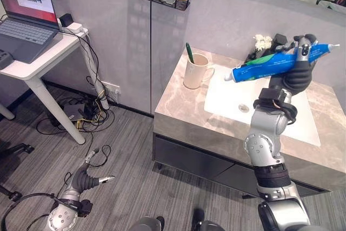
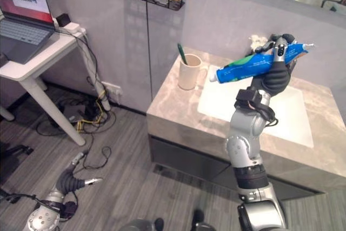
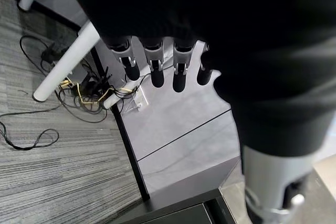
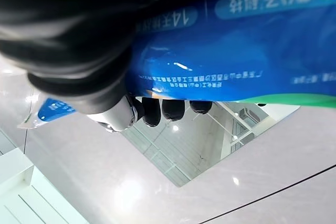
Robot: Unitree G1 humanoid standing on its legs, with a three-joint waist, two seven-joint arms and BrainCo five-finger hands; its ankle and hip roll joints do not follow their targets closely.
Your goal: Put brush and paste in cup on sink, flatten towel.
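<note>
At the frame's upper right, the right hand is gripping the blue toothpaste tube above the sink, fingers curled round it. At lower left, the left hand is held well above the floor, fingers straight and holding nothing. The cup is holding a green toothbrush.

The two head eyes look steeply down from slightly offset spots, sharing the sink counter ahead, the white desk far left and the grey floor, while each wrist camera peers from very close along its own hand.

Blue paste tube held roughly level above sink; green brush upright in cream cup.
</note>
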